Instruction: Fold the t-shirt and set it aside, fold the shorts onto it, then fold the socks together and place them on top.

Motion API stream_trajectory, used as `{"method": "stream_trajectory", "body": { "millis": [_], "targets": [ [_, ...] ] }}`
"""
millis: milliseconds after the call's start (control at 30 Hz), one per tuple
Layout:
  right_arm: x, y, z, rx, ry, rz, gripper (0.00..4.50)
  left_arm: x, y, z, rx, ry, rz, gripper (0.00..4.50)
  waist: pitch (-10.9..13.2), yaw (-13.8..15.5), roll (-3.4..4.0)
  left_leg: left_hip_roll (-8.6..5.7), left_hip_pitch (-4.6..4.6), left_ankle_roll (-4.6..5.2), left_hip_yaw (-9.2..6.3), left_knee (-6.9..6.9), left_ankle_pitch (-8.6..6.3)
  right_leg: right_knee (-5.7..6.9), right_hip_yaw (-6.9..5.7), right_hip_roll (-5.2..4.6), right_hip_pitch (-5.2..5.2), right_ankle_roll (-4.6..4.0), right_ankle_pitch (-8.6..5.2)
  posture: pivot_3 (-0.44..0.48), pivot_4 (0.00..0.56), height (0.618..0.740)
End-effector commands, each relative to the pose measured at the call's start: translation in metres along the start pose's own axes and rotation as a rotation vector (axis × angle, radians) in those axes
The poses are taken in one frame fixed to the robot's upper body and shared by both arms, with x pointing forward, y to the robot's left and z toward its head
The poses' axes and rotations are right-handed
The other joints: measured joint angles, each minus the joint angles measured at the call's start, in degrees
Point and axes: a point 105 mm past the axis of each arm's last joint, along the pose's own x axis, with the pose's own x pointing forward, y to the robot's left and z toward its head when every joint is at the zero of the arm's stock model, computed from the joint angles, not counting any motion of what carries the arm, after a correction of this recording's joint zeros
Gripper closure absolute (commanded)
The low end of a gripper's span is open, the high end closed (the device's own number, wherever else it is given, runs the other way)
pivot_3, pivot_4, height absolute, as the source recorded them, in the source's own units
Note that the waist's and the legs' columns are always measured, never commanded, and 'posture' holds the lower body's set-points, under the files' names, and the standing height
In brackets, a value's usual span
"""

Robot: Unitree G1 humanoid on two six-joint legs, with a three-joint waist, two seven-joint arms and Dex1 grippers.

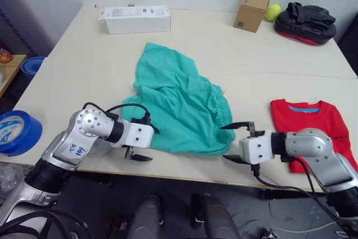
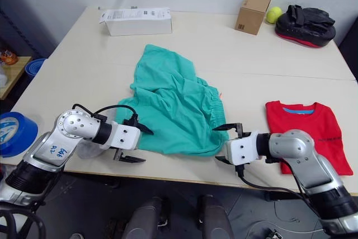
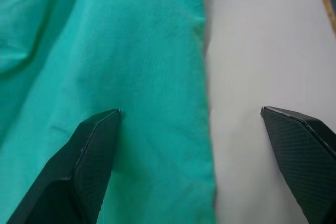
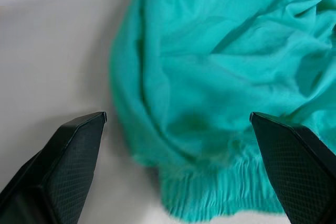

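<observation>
The teal shorts (image 1: pixel 179 102) lie spread and rumpled in the middle of the table. My left gripper (image 1: pixel 146 139) is open at their near left edge, its fingers (image 3: pixel 94 150) straddling the cloth's hem. My right gripper (image 1: pixel 236 141) is open at their near right corner, by the gathered waistband (image 4: pixel 220 190). The folded red t-shirt (image 1: pixel 307 124) rests at the right near edge, behind my right arm. No socks are in view.
A white box (image 1: pixel 137 19) lies at the far left of the table (image 1: pixel 78 76). A brown cardboard box (image 1: pixel 251 10), a yellow ball (image 1: pixel 273 11) and a black pad (image 1: pixel 306 22) sit at the far right. A blue tape roll is on the table's near left corner.
</observation>
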Motion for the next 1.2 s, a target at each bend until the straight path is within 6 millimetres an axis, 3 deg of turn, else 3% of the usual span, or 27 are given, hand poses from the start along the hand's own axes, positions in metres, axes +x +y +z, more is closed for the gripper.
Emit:
{"method": "stream_trajectory", "body": {
  "millis": [33, 133, 333, 533, 767, 1000, 1200],
  "targets": [
    [0.009, -0.002, -0.006, -0.034, 0.007, -0.011, 0.0, -0.002, 0.007, -0.021, -0.009, 0.107, 0.073, 0.02, 0.0, -0.1, 0.0, 0.0, 0.03, 0.0, 0.01, -0.01, 0.0, 0.01, 0.01, 0.0, 0.02, 0.0, 0.0, 0.0, 0.15, 0.74],
    [0.014, -0.002, -0.02, -0.052, 0.046, 0.004, 0.62, -0.003, 0.009, -0.03, -0.022, 0.131, 0.1, 0.61, -0.2, -0.4, 0.0, 0.02, 0.26, 0.0, 0.05, -0.02, 0.0, 0.08, 0.05, 0.01, 0.16, -0.02, 0.0, 0.0, 0.15, 0.74],
    [0.0, -0.007, -0.032, -0.048, 0.086, 0.009, 2.62, -0.009, 0.004, -0.041, -0.056, 0.165, 0.089, 2.47, -0.2, -0.3, -0.01, 0.05, 0.81, -0.03, 0.16, -0.1, -0.02, 0.2, 0.15, -0.02, 0.6, -0.17, -0.08, 0.0, 0.15, 0.74],
    [-0.017, -0.004, -0.023, -0.016, 0.058, 0.082, 4.5, -0.022, -0.015, -0.056, -0.105, 0.214, 0.008, 4.37, -0.2, -0.5, 0.02, 0.09, 0.93, -0.1, 0.17, -0.27, -0.07, 0.2, 0.18, -0.05, 0.63, -0.46, -0.25, 0.0, 0.15, 0.74],
    [-0.036, 0.025, 0.024, 0.167, -0.108, 0.309, 4.5, -0.035, -0.038, -0.017, -0.257, 0.02, -0.159, 4.48, -0.2, -0.8, 0.01, 0.12, 1.02, -0.39, 0.15, -0.87, -0.02, 0.35, 0.12, 0.01, 0.41, -0.5, -0.55, 0.0, 0.15, 0.74],
    [-0.037, 0.018, 0.023, 0.179, -0.093, 0.259, 4.5, -0.038, -0.028, -0.006, -0.256, -0.027, -0.133, 4.48, -0.2, -0.4, -0.06, 0.07, 0.92, -0.4, 0.15, -0.68, 0.0, 0.42, 0.13, 0.02, 0.3, -0.5, -0.56, 0.0, 0.15, 0.74],
    [-0.042, 0.028, 0.025, 0.255, -0.098, 0.309, 4.5, -0.041, -0.045, 0.005, -0.301, -0.088, -0.287, 4.48, -0.2, -0.2, -0.06, 0.07, 0.66, -0.42, 0.17, -0.74, -0.01, 0.4, 0.13, 0.02, 0.04, -0.51, -0.58, 0.0, 0.15, 0.74]
  ]
}}
